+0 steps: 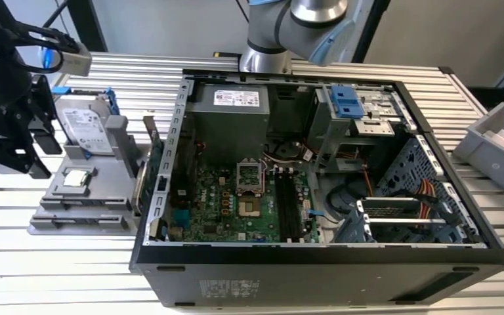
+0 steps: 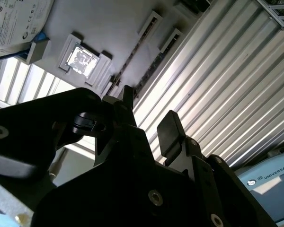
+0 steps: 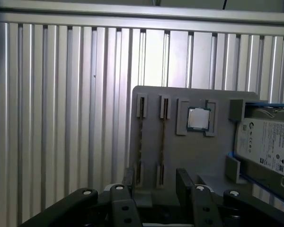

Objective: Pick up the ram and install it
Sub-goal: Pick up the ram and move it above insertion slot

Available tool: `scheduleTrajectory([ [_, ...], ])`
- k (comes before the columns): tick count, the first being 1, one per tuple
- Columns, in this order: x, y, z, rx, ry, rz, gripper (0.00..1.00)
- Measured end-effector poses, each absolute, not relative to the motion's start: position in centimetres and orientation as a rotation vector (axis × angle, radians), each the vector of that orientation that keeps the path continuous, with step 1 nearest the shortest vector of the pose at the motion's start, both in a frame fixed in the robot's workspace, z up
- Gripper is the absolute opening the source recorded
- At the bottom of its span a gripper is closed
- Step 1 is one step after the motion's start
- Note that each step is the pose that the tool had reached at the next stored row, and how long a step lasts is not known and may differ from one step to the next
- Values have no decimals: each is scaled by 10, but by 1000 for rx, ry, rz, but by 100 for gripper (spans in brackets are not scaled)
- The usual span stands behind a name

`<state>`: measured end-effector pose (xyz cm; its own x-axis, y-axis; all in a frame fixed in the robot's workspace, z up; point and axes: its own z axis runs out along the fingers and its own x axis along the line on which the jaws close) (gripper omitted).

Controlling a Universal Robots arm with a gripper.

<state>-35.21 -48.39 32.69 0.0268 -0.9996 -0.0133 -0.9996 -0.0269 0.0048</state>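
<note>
We see the gripper [image 3: 156, 182] open, its fingers apart with nothing between them, hovering over the gray holder [image 3: 194, 156]. The ram [image 3: 163, 142] stands on edge in a slot of that holder, near the square chip [image 3: 198, 118], outside the computer case [image 1: 322, 275]

The arm [image 1: 274, 26] is silver-grey tubing with a pale blue joint cap [image 1: 329, 36]; in the second wrist view a like cap [image 2: 270, 182] carries printed lettering. The gripper [image 3: 156, 176] is matte black throughout, its angular linkage plates fastened by small silver screws [image 3: 87, 192], and it ends in two flat, squared fingers [image 3: 184, 178]. In the exterior view a grey box-shaped camera [image 1: 75, 60] is mounted at the black wrist, with a blue cable [image 1: 52, 59] looped beside it.
</note>
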Motion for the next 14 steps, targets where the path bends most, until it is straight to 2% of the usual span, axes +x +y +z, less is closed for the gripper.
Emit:
scheduleTrajectory([
  [14, -352, -484, 316, -2253, 2194, 7, 100],
])
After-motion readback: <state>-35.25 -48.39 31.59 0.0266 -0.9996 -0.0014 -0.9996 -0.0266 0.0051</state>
